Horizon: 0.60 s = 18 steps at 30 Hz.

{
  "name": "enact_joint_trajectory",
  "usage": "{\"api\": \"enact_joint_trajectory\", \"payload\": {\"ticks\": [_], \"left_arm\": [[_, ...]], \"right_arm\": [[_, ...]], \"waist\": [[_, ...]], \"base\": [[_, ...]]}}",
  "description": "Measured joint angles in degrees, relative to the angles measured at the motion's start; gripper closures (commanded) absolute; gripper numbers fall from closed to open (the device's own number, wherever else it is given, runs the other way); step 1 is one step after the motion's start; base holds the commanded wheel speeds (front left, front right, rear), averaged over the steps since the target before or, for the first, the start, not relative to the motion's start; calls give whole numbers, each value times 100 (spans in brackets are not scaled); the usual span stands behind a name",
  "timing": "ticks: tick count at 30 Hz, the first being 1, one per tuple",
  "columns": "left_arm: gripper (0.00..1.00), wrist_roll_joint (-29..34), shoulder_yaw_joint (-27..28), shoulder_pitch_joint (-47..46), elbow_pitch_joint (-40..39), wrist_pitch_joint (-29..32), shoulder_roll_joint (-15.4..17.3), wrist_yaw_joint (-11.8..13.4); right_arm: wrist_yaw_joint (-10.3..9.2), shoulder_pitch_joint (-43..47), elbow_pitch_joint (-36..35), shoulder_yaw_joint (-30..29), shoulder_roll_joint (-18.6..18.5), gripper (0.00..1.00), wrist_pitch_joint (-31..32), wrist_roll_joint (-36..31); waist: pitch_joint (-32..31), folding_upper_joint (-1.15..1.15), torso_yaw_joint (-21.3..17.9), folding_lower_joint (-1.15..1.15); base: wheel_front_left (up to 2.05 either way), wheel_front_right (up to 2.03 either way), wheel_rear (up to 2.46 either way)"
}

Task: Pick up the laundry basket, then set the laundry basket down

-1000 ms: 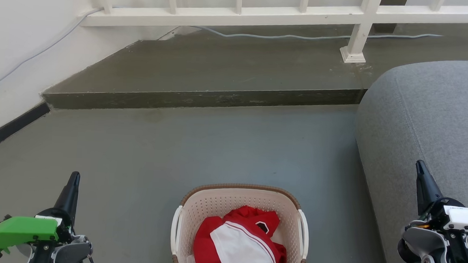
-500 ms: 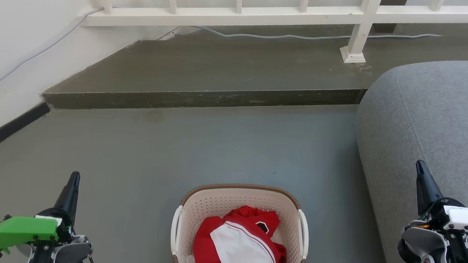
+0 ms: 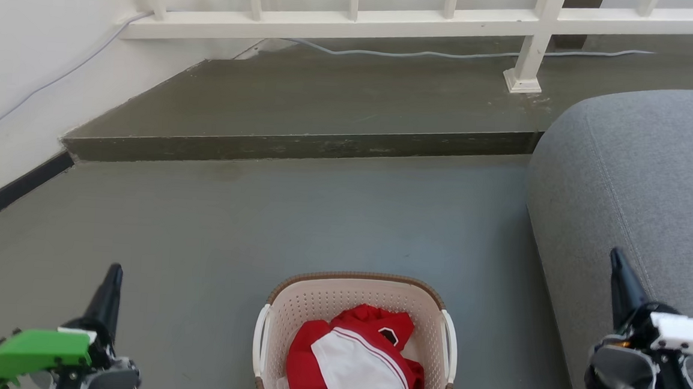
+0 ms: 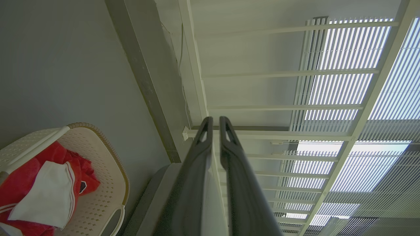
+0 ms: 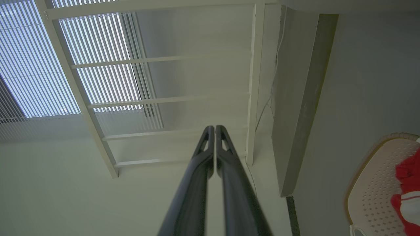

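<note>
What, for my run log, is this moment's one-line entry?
phase: pre-grasp | laundry basket: on floor, ungrasped | left gripper: shut, empty | right gripper: shut, empty

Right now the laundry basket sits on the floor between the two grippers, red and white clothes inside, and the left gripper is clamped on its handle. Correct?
Not quite. The left gripper is not on a handle: the head view shows it off to the left of the laundry basket, apart from it and holding nothing. The rest stands: the basket is on the floor between the grippers with red and white clothes inside.
</note>
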Motion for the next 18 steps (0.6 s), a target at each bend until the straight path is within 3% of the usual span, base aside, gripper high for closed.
{"api": "enact_joint_trajectory", "payload": {"ticks": [18], "left_arm": [[0,15,-141,193,90,-155,-99,2]], "right_arm": [[-2,205,35,199,111,0,-187,9]], "waist": [[17,0,-5,0]], "base": [[0,0,0]]}}
